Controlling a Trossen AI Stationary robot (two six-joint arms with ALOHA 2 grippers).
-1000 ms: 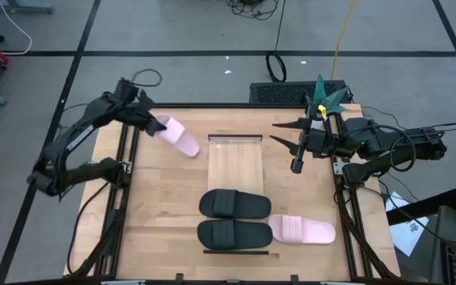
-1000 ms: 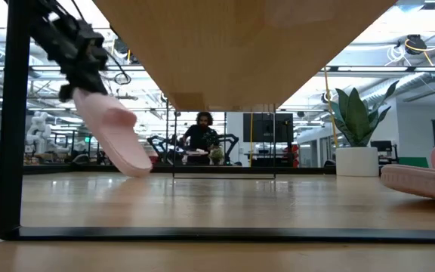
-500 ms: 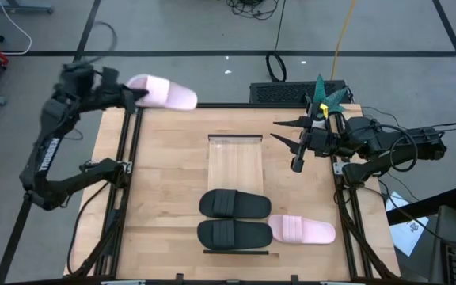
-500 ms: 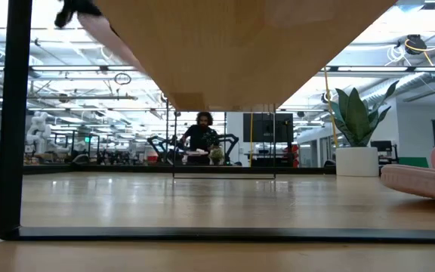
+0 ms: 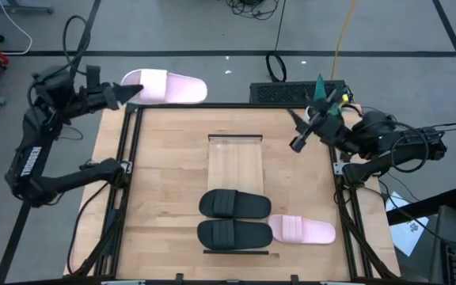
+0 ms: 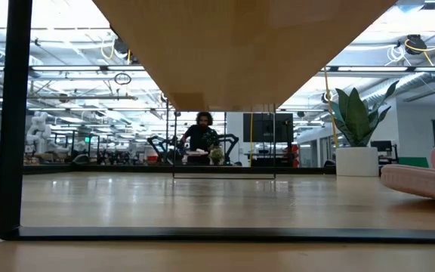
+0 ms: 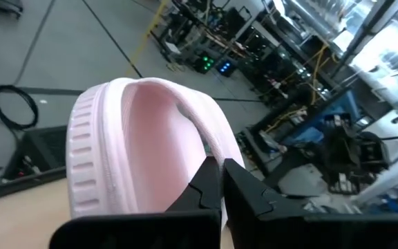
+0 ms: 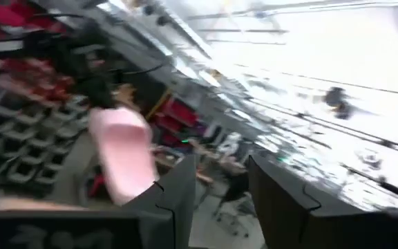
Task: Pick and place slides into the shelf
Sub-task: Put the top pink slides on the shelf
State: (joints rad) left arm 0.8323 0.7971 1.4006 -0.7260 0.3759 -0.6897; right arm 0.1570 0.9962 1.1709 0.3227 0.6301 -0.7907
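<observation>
We see the left claw [image 5: 123, 93] raised past the wooden surface's [image 5: 165, 190] far left corner, pinching a light pink rubber slide [image 5: 167, 85]. The right claw [image 5: 295, 131] hovers spread beside the pale slatted shelf [image 5: 234, 162], near whose front end two black slides [image 5: 232, 219] lie.

Robotics lab: other robot rigs [image 6: 42, 128], seated person [image 6: 201, 138], exposed ceiling ducts [image 6: 421, 83].

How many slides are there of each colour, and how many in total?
Black slides: 2
Pink slides: 2, one held by the left gripper at, one on the table at
Total: 4
</observation>
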